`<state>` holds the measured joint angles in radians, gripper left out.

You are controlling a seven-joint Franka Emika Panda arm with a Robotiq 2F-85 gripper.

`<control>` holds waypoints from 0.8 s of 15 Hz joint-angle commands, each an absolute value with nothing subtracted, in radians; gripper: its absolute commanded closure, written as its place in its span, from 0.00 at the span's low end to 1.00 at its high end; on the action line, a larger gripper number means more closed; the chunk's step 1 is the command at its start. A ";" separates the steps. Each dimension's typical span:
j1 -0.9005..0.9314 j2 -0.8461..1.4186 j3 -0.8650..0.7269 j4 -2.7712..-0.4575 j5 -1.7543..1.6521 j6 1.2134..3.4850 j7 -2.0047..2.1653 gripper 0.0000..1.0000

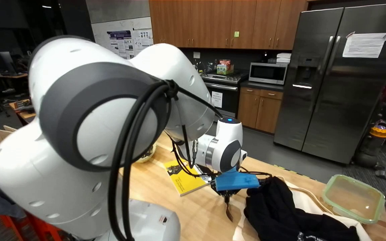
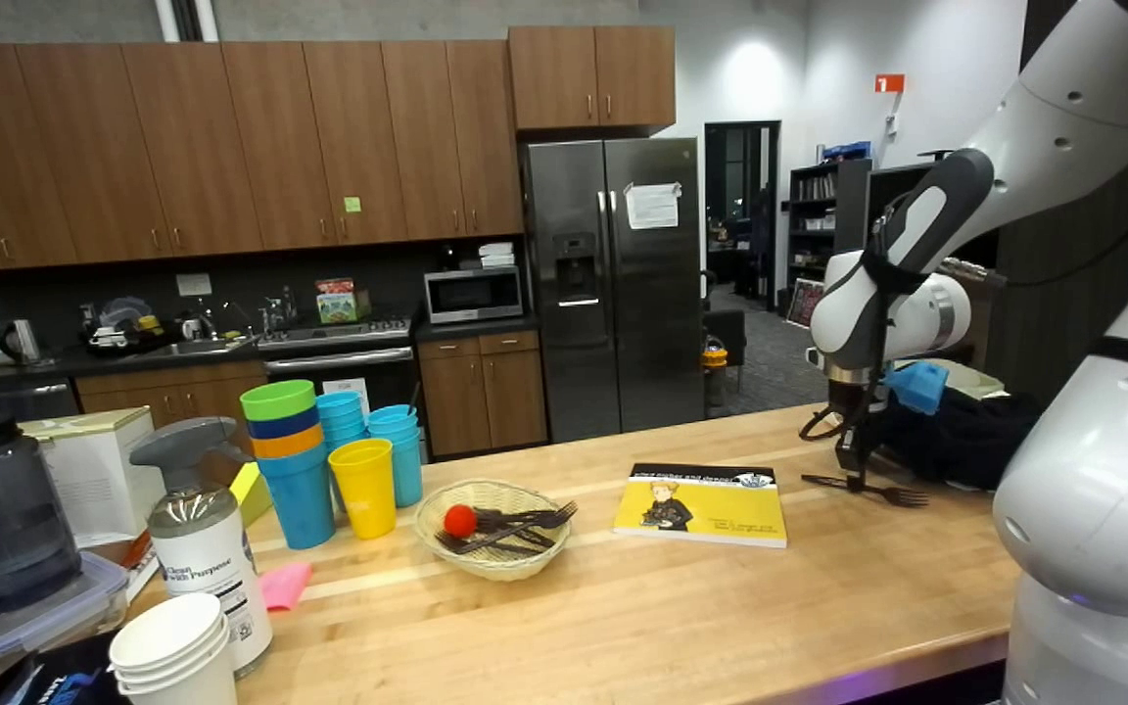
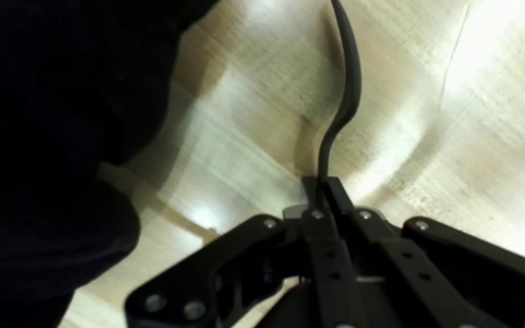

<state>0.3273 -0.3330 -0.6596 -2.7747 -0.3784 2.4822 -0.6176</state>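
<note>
while the arm (image 1: 102, 130) arches over the table (image 2: 623, 617), jaws downward, closed on a fork (image 3: 352, 86)

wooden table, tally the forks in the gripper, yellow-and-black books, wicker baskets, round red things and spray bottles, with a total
Fork in the gripper: 1
Yellow-and-black book: 1
Wicker basket: 1
Round red thing: 1
Spray bottle: 1
Total: 5

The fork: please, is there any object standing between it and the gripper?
Nothing visible does: the gripper is shut directly on the handle of the fork. The black cloth lies to one side, not between them.
</note>
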 commanded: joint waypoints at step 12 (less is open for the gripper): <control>0.444 -0.553 -0.808 -2.772 -0.691 2.364 -0.618 0.99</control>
<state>0.4002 -0.4842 -0.7817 -2.7718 -0.6149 2.4269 -0.6376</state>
